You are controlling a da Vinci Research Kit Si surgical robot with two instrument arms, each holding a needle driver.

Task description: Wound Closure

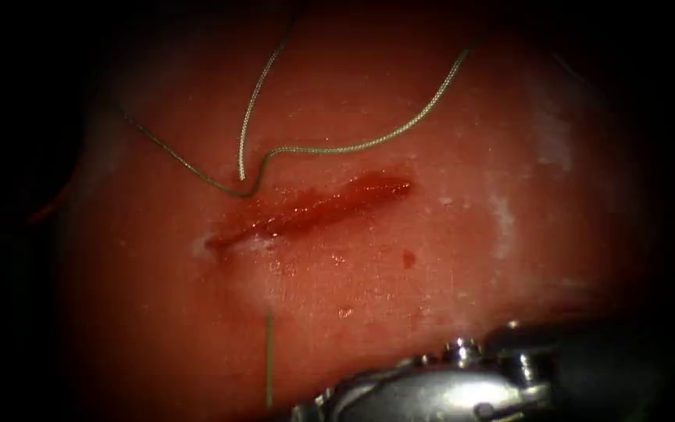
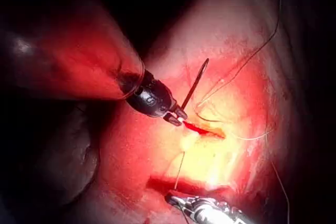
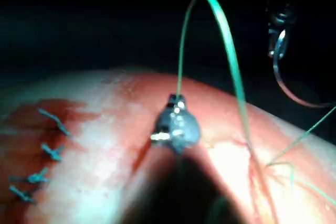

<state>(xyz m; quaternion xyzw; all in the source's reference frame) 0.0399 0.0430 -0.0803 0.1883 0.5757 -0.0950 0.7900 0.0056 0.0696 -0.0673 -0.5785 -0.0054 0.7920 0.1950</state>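
The tissue [image 1: 509,297] is the biggest thing, a wet pink and red mound. The cut [image 1: 314,209] runs across its middle, slanting up toward the right, and it is dark red and open.

The right tool [image 1: 306,408] lies low at the near edge of the tissue, well apart from the cut. In the right wrist view, the right tool [image 3: 176,103] has its jaws pressed together on the thread [image 3: 231,51]. The thread goes straight up from the tip, bends over in a tall arch and comes down to the tissue.

The left tool [image 2: 178,116] pinches the needle [image 2: 195,83] near one end. The rest of the curve sticks out free from the jaws. In the right wrist view the left tool [image 3: 278,40] hangs above the tissue, and the needle [image 3: 294,95] curves down from it in the air, not in the tissue.

More thread [image 1: 337,147] lies in long loops on the tissue on the far side of the cut. One bend lies just above the cut near its left end. A short straight piece of thread [image 1: 268,359] stands just left of the right tool's tip.

A row of small stitches [image 3: 50,150] sits on a red patch of tissue. A small spot of red fluid [image 1: 408,258] lies near the cut.
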